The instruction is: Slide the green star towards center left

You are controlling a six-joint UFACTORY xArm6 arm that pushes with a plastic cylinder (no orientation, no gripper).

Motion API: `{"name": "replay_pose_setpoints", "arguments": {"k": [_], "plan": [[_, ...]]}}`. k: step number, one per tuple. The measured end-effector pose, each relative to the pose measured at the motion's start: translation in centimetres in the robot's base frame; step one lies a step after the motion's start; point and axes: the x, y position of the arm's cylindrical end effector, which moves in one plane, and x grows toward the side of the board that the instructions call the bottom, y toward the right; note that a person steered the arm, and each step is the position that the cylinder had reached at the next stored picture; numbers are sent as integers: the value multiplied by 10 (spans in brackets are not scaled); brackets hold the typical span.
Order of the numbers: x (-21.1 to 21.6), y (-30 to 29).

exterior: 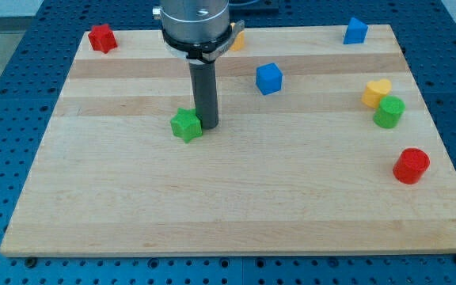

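Observation:
The green star (185, 125) lies on the wooden board (236, 206), left of the board's middle. My tip (207, 126) stands on the board right against the star's right side, touching or nearly touching it. The dark rod rises from there to the arm's grey flange at the view's top.
A red block (101, 38) sits at the top left corner. A blue cube (268, 78) lies right of the rod. A blue block (355, 31) is at the top right. A yellow heart (376, 92), a green block (389, 112) and a red cylinder (411, 165) are at the right. A yellow block (237, 40) peeks out behind the arm.

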Motion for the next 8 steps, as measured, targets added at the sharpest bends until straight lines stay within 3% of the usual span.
{"name": "replay_pose_setpoints", "arguments": {"k": [2, 4, 8], "plan": [[40, 18], [-12, -43], [-20, -135]]}}
